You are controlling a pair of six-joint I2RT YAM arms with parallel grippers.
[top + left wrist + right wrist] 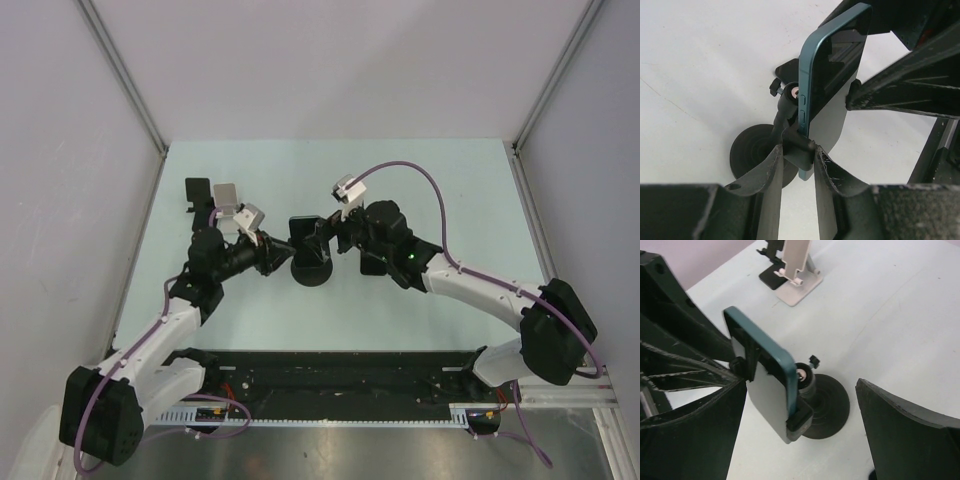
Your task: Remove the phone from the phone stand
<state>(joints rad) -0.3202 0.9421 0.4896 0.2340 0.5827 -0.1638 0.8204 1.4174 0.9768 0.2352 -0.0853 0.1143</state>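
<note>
Beside the glossy teal-edged phone (769, 390) on its round-based stand (834, 407), right claw (799, 390) gapes; left claw (797, 152): cannot tell.

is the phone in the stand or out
In. The phone sits upright, its lower end clamped in the stand.

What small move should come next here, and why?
Probably close the right gripper on the phone: its jaws stand wide open on either side of it, while the left gripper flanks the lower cradle of the phone stand, seemingly to brace it.
</note>
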